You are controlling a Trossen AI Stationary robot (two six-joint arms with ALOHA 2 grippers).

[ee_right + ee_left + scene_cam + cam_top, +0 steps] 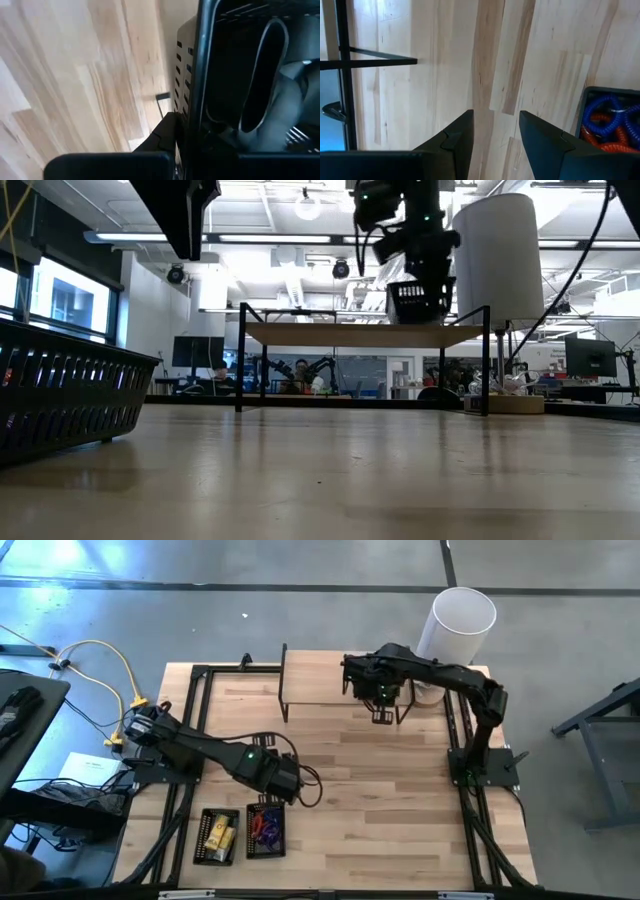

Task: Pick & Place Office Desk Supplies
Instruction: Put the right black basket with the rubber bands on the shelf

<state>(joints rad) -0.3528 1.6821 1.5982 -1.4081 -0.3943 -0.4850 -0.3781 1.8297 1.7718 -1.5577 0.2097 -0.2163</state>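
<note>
My right gripper [415,272] is shut on a small black mesh tray [415,302] over the low wooden shelf [360,335] at the table's far side. Something dark and oval [265,75] lies in that tray; I cannot tell what it is. At the near left, my left gripper [495,117] hangs open over bare wood, nothing between its fingers. Beside it stands a black tray of blue, red and orange loops [610,122]. In the high view that tray [265,830] stands next to a tray of yellow packets [217,837]. My right gripper grips one side wall of the small mesh tray at its rim [199,85], one finger [165,132] outside the wall and the other inside. The fingers come from above, pointing down. The tray's bottom is about level with the shelf top; whether it rests there I cannot tell.
A tall white cylinder [462,622] stands at the far right corner, just behind the right arm. The shelf's black legs [284,680] rise at the far middle. A large mesh tray [60,395] fills the low view's left. Bare wood [380,800] lies between the arms.
</note>
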